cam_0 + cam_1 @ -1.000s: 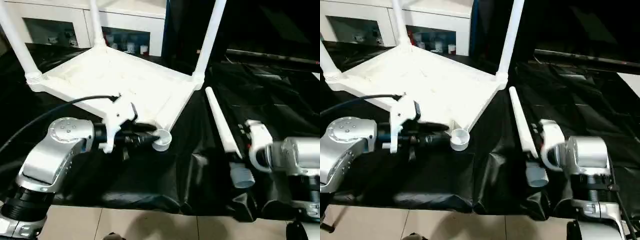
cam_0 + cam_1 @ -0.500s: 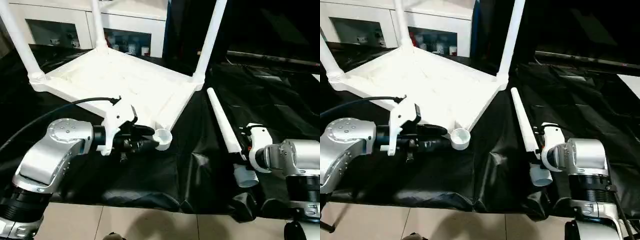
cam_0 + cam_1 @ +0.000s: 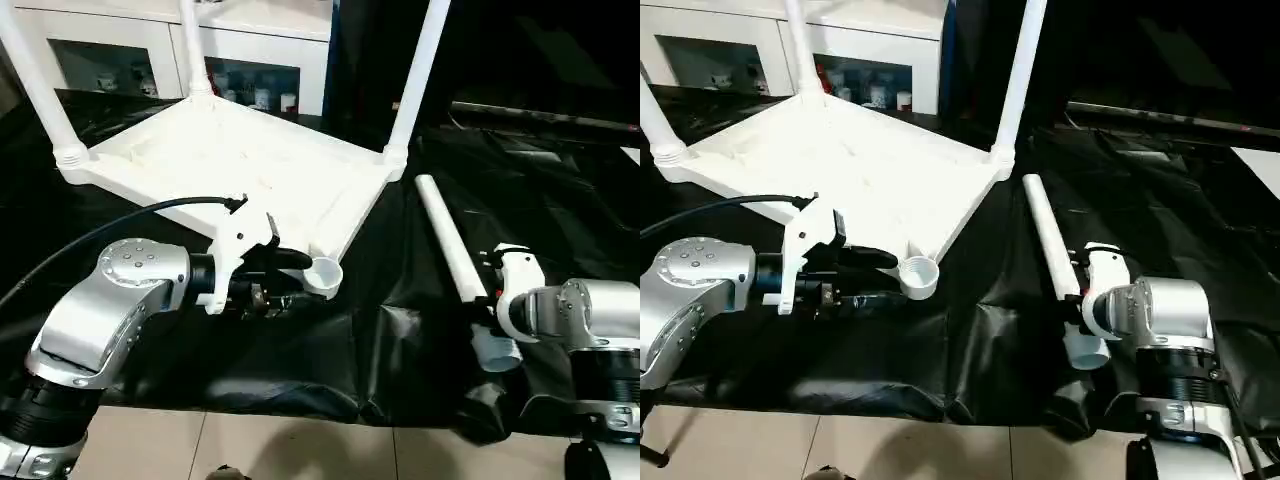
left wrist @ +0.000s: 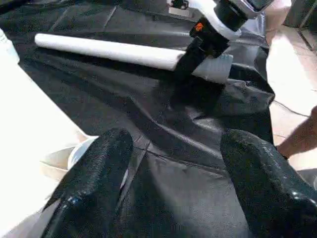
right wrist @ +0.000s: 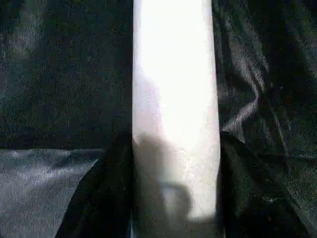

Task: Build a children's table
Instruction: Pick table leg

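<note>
The white children's table top (image 3: pixel 230 160) lies upside down on the black cloth, with three white legs standing in its sockets (image 3: pixel 418 70). The empty fourth corner socket (image 3: pixel 322 275) faces me. My left gripper (image 3: pixel 285 280) is open right beside that socket, one finger (image 4: pixel 91 173) touching its rim, with cloth between the fingers. The loose fourth leg (image 3: pixel 450 240) lies to the right of the top. My right gripper (image 3: pixel 490 300) is shut on it near its thick end (image 3: pixel 1087 350). The right wrist view shows the leg (image 5: pixel 173 89) clamped between both fingers (image 5: pixel 111 193).
A white glass-door cabinet (image 3: pixel 250 50) stands behind the big table draped in black cloth (image 3: pixel 380 350). The cloth's front edge hangs over a tiled floor (image 3: pixel 300 445). Part of a person's limb (image 4: pixel 299 139) shows at the edge of the left wrist view.
The right gripper has closed on the loose leg. The left gripper's fingers have spread apart beside the empty socket.
</note>
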